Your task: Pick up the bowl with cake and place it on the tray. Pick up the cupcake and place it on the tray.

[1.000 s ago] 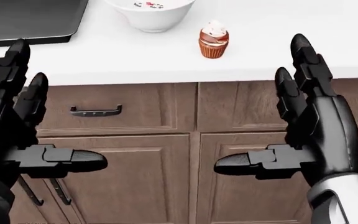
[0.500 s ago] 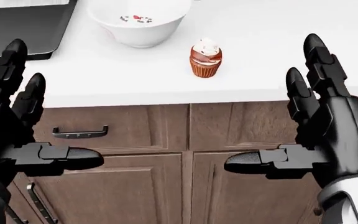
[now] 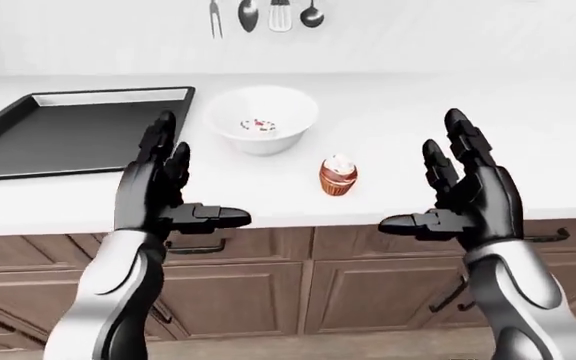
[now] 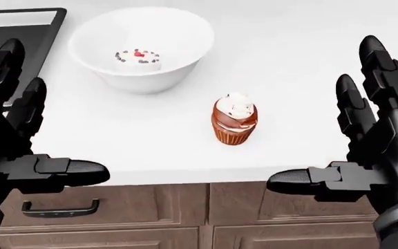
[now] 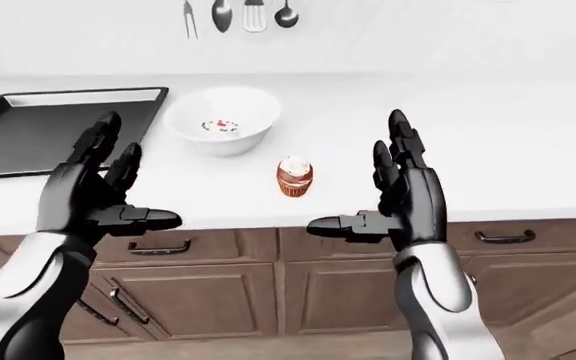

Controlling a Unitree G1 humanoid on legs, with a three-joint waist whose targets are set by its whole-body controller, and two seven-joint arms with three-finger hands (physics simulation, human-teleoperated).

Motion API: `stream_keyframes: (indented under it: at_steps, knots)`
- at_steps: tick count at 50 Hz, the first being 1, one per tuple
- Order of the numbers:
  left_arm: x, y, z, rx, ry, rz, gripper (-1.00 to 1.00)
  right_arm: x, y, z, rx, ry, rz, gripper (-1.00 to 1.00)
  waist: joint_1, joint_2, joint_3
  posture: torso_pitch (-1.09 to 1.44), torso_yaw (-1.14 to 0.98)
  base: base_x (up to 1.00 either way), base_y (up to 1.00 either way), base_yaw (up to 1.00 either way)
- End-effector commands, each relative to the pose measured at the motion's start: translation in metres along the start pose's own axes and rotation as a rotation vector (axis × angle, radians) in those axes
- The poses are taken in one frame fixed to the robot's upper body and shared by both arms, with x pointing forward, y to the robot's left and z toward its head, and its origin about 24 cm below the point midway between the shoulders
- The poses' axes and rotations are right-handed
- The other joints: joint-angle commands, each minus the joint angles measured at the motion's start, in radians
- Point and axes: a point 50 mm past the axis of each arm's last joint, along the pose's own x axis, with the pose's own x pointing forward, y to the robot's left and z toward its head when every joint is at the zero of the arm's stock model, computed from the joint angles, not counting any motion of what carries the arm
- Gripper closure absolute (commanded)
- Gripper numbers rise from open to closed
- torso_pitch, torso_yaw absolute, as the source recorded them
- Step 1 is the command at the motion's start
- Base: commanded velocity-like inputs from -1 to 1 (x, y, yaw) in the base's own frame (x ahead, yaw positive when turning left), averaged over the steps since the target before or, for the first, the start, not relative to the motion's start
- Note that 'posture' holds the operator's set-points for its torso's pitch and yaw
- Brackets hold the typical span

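Both hands held raised, empty, fingers spread apart. Bowl with cake (image 4: 142,45) seen on counter beyond left hand (image 4: 15,135) fingertips, toward its thumb side. Cupcake (image 4: 234,119) between hands, nearer right hand (image 4: 365,140). Tray (image 3: 73,127) beyond left hand. Left hand judged nearer bowl.

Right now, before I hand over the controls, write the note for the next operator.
Left hand: open, empty, held low in the left-eye view, short of the counter.
Right hand: open, empty, to the right of the cupcake, not touching it.
Bowl with cake: on the counter, just right of the tray.
Cupcake: upright on the counter, below and right of the bowl, apart from it.
Done: nothing; the tray holds nothing.
Left: move the bowl, then the cupcake, onto the tray.
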Motion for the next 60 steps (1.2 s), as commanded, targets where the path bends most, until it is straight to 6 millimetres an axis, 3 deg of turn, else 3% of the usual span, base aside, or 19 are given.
stream_keyframes:
  at_steps: [1, 2, 3, 6, 7, 9, 10, 13, 15, 17, 19, 21, 23, 28, 36, 46, 60]
  knots:
    - [-0.005, 0.002, 0.022, 0.018, -0.122, 0.017, -1.0, -0.003, 0.005, 0.019, 0.003, -0.121, 0.031, -1.0, 0.004, 0.001, -0.016, 0.0, 0.0, 0.29, 0.0, 0.0]
    - [-0.005, 0.003, 0.023, 0.019, -0.124, 0.017, -1.0, -0.004, 0.005, 0.02, 0.005, -0.127, 0.029, -1.0, 0.002, 0.004, -0.011, 0.0, 0.0, 0.0, 0.0, 0.0]
    - [-0.006, 0.003, 0.025, 0.019, -0.126, 0.018, -1.0, -0.005, 0.005, 0.021, 0.006, -0.129, 0.029, -1.0, 0.004, 0.002, -0.023, 0.0, 0.0, 0.0, 0.0, 0.0]
    - [-0.01, 0.005, 0.029, 0.02, -0.139, 0.023, -1.0, -0.007, 0.004, 0.023, 0.004, -0.134, 0.027, -1.0, -0.003, 0.023, -0.01, 0.0, 0.0, 0.0, 0.0, 0.0]
    - [-0.012, 0.005, 0.032, 0.021, -0.145, 0.023, -1.0, -0.008, 0.004, 0.024, 0.002, -0.137, 0.026, -1.0, -0.005, 0.041, -0.015, 0.0, 0.0, 0.0, 0.0, 0.0]
    - [-0.015, 0.004, 0.035, 0.024, -0.152, 0.021, -1.0, -0.01, 0.003, 0.026, 0.0, -0.141, 0.024, -1.0, -0.001, 0.098, -0.033, 0.0, 0.0, 0.0, 0.0, 0.0]
    - [-0.016, 0.004, 0.035, 0.025, -0.155, 0.019, -1.0, -0.011, 0.002, 0.027, -0.001, -0.144, 0.022, -1.0, -0.007, 0.052, -0.027, 0.0, 0.0, 0.0, 0.0, 0.0]
    - [-0.02, 0.005, 0.04, 0.025, -0.167, 0.016, -1.0, -0.014, 0.0, 0.032, -0.004, -0.153, 0.016, -1.0, -0.002, 0.076, -0.03, 0.0, 0.0, 0.0, 0.0, 0.0]
    - [-0.024, 0.004, 0.043, 0.028, -0.175, 0.014, -1.0, -0.016, 0.0, 0.034, -0.008, -0.161, 0.014, -1.0, 0.009, 0.078, -0.028, 0.0, 0.0, 0.0, 0.0, 0.0]
    - [-0.028, 0.004, 0.048, 0.031, -0.186, 0.012, -1.0, -0.017, 0.0, 0.036, -0.013, -0.165, 0.013, -1.0, 0.01, 0.058, -0.019, 0.0, 0.0, 0.0, 0.0, 0.0]
    - [-0.031, 0.002, 0.053, 0.039, -0.197, 0.01, -1.0, -0.018, -0.001, 0.037, -0.015, -0.168, 0.013, -1.0, 0.01, 0.019, -0.01, 0.0, 0.0, 0.0, 0.0, 0.0]
    - [-0.032, 0.001, 0.056, 0.053, -0.208, 0.01, -1.0, -0.019, 0.0, 0.037, -0.018, -0.167, 0.014, -1.0, 0.013, 0.037, -0.016, 0.0, 0.0, 0.0, 0.0, 0.0]
    - [-0.032, -0.001, 0.059, 0.071, -0.216, 0.009, -1.0, -0.019, 0.0, 0.038, -0.019, -0.166, 0.016, -1.0, 0.01, 0.043, -0.031, 0.0, 0.0, 0.0, 0.0, 0.0]
    - [-0.031, -0.009, 0.071, 0.127, -0.246, 0.007, -1.0, -0.019, 0.002, 0.039, -0.02, -0.166, 0.018, -1.0, 0.004, 0.052, -0.039, 0.0, 0.0, 0.0, 0.0, 0.0]
    - [-0.026, -0.024, 0.083, 0.312, -0.33, 0.02, -1.0, -0.016, 0.009, 0.039, -0.03, -0.162, 0.039, -1.0, -0.001, 0.047, -0.038, 0.0, 0.0, 0.0, 0.0, 0.0]
    - [-0.018, -0.034, 0.078, 0.644, -0.439, 0.104, -1.0, -0.018, 0.009, 0.041, -0.025, -0.165, 0.037, -1.0, 0.005, 0.034, -0.033, 0.0, 0.0, 0.0, 0.0, 0.0]
    - [-0.004, -0.057, 0.071, 0.834, -0.52, 0.089, -1.0, -0.02, 0.007, 0.047, -0.02, -0.177, 0.032, -1.0, 0.015, 0.014, -0.035, 0.0, 0.0, 0.0, 0.0, 0.0]
